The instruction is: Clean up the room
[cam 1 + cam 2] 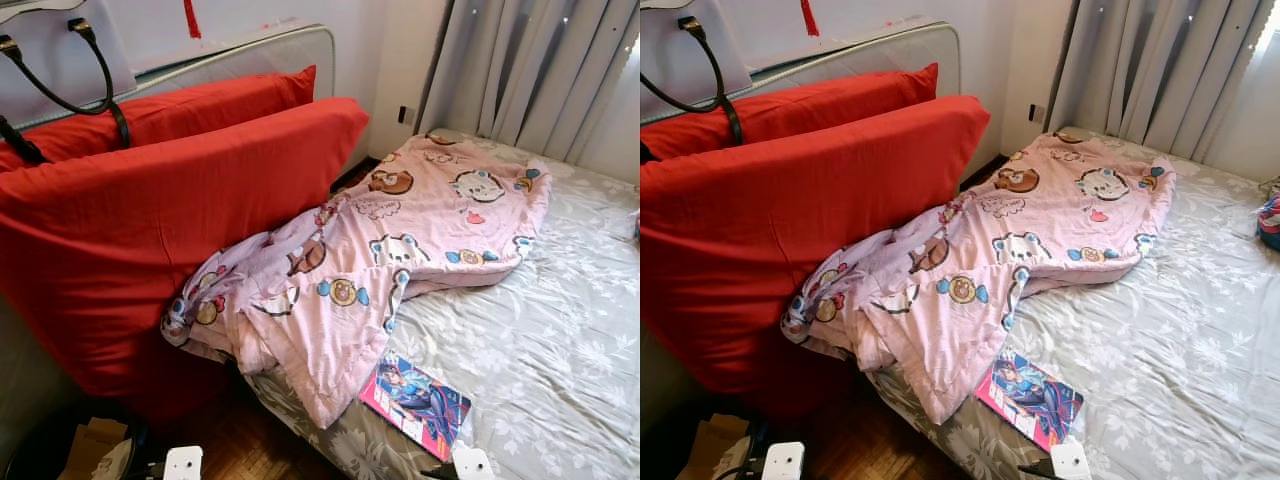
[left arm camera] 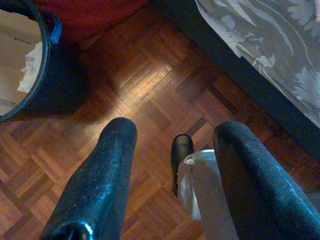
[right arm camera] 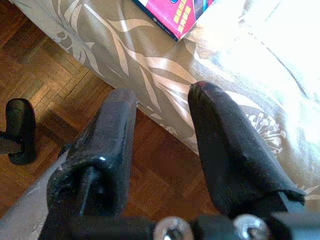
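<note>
Bed (image 1: 560,350) with grey floral sheet, pink cartoon-print blanket (image 1: 390,250) crumpled across its left side, corner hanging over near edge. Magazine (image 1: 415,398) with bright cover lies on sheet near that edge, just right of blanket corner. Two red pillows (image 1: 150,230) stand at left by headboard. Bin (image 2: 30,60) on parquet floor (image 2: 150,90), far left. Left gripper (image 2: 175,180) empty, fingers apart, high over floor. Right gripper (image 3: 162,150) empty, fingers apart, at bed edge near magazine.
</note>
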Tool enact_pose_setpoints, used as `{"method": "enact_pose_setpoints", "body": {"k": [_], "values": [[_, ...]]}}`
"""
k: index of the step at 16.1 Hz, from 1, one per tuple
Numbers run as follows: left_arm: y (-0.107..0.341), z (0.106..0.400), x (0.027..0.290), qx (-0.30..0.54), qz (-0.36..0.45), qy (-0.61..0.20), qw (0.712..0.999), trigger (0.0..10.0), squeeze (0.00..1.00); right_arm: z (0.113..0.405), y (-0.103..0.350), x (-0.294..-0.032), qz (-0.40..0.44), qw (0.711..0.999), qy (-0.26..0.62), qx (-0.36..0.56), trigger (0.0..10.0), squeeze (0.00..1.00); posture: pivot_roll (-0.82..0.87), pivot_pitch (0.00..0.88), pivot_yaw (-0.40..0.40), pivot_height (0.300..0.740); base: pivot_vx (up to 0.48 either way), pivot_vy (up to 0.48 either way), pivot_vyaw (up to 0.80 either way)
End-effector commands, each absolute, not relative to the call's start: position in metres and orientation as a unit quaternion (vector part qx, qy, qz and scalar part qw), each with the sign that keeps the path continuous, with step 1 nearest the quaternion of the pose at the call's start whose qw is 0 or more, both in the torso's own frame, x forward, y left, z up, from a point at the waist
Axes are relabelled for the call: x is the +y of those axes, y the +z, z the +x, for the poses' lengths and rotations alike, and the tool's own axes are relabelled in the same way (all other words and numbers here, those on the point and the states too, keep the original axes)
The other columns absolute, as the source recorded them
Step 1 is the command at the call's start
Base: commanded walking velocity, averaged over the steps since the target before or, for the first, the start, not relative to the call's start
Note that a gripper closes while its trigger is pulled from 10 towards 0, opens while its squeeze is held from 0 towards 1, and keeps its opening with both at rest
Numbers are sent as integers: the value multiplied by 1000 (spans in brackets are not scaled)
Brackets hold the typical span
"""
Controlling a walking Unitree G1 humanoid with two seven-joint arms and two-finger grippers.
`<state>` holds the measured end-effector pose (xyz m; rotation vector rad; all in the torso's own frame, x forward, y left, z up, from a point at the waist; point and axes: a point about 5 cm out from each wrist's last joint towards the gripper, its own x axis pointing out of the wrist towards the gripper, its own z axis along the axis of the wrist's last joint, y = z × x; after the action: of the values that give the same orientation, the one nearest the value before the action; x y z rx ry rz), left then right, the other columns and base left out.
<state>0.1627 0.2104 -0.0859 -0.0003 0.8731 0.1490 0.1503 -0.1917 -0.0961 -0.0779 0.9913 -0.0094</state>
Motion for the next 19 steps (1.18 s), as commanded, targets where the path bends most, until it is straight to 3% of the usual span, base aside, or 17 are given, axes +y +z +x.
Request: {"method": "enact_pose_setpoints", "body": {"k": [1,12,19], "values": [[-90,166,197,468,6,25,884,10000,0,216,-58,-230,81,912,-82,394,10000,0,-8,0,45,740,0,0,0],[-88,169,199,451,22,25,892,10000,0,215,-59,-228,107,911,-86,388,10000,0,-13,0,48,740,0,0,0],[-79,179,199,381,-2,54,923,10000,0,222,-52,-230,99,926,-69,358,10000,0,1,0,25,740,0,0,0]]}}
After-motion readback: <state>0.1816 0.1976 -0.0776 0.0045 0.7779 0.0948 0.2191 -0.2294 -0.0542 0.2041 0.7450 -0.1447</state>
